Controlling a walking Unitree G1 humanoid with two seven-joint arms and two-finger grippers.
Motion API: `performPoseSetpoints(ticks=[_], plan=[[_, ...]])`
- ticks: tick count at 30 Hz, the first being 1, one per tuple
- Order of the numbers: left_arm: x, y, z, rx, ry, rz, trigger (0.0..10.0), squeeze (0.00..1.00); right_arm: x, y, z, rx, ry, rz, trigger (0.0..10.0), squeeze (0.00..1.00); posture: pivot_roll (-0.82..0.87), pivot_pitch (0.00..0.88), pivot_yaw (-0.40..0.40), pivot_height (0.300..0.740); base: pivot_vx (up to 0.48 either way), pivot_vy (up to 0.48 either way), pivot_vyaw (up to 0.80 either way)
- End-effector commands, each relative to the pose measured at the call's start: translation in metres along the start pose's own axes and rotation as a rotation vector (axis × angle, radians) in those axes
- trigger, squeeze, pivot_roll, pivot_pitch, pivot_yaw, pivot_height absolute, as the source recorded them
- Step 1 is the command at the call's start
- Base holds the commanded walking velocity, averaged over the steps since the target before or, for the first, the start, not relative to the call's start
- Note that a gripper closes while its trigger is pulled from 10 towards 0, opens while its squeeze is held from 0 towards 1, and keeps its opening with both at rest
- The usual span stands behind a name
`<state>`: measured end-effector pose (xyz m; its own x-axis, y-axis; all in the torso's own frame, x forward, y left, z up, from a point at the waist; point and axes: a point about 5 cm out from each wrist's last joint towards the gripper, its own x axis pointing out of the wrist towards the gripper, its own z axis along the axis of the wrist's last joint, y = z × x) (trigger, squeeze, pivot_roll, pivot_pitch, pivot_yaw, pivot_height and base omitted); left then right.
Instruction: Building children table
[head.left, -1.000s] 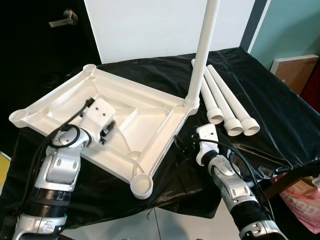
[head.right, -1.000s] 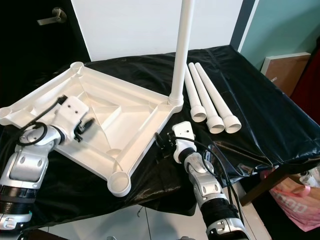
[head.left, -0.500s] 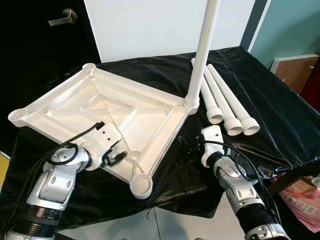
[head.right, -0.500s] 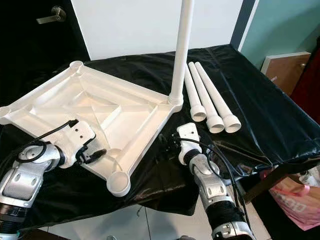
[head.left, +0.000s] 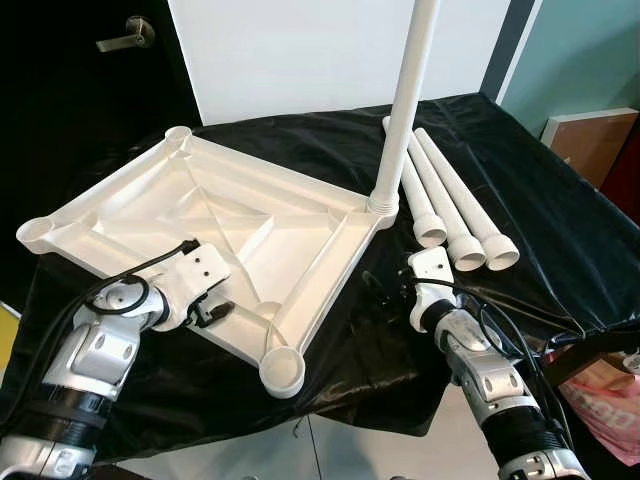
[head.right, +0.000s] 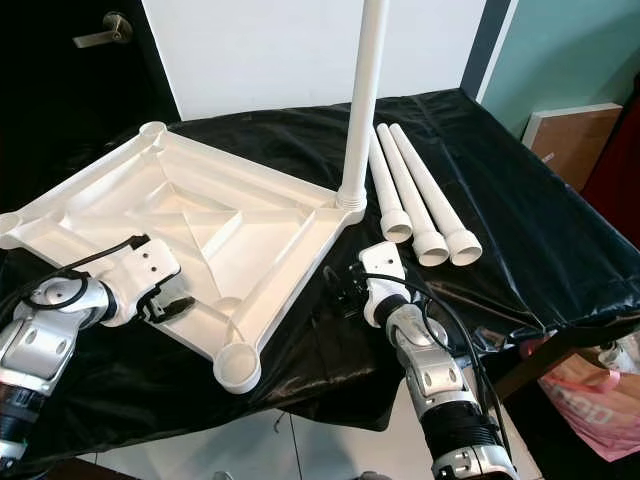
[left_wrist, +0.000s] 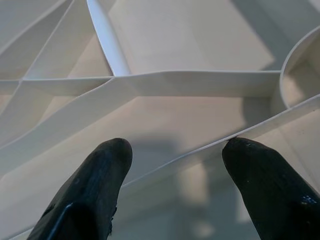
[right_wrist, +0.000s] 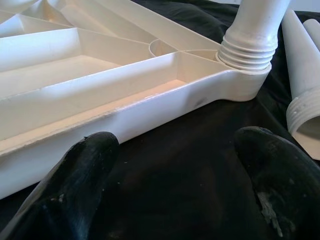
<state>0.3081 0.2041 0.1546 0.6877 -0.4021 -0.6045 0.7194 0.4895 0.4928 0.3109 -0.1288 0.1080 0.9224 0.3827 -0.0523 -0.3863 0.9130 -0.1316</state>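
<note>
The white tabletop (head.left: 215, 235) lay upside down on the bench (head.left: 560, 250), ribbed underside up, over the left and middle of the black sheet (head.left: 330, 150) and reaching the front edge. One leg (head.left: 405, 105) stood upright, screwed into its right-hand corner socket. Three loose legs (head.left: 445, 205) lay side by side just beside that corner, toward the right, threaded ends facing the front edge.

The left gripper (left_wrist: 175, 165) hovered at the tabletop's front-left rim, fingers (left_wrist: 95, 185) spread wide, a rib between them, holding nothing. The right gripper (right_wrist: 175, 165) sat low over the sheet beside the tabletop's front-right rim, jaws wide and empty, facing the upright leg's threaded collar.

A door handle (head.left: 125, 35) showed behind the bench's back-left corner.
</note>
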Motion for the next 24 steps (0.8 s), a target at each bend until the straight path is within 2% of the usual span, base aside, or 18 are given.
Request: performPoseSetpoints(ticks=[1, 8, 17, 24], plan=[[0.006, 0.001, 0.006, 0.045, -0.013, -0.017, 10.0, 0.00, -0.001, -0.001, 0.000, -0.001, 0.008, -0.003, 10.0, 0.00, -0.15, 0.030, 0.011, 0.740, 0.000, 0.000, 0.00], [0.018, 0.000, 0.010, 0.092, -0.011, -0.090, 10.0, 0.00, -0.006, -0.002, 0.000, -0.009, 0.014, -0.009, 10.0, 0.00, -0.16, 0.037, 0.030, 0.740, 0.000, 0.000, 0.00], [0.025, -0.006, 0.008, 0.164, 0.023, -0.196, 10.0, 0.00, -0.014, -0.006, -0.004, -0.018, 0.028, -0.030, 10.0, 0.00, -0.18, 0.061, 0.051, 0.740, 0.000, 0.000, 0.00], [0.033, -0.012, 0.010, 0.210, 0.025, -0.295, 10.0, 0.00, -0.025, -0.009, -0.008, -0.022, 0.051, -0.055, 10.0, 0.00, -0.20, 0.119, 0.075, 0.740, 0.000, 0.000, 0.00]])
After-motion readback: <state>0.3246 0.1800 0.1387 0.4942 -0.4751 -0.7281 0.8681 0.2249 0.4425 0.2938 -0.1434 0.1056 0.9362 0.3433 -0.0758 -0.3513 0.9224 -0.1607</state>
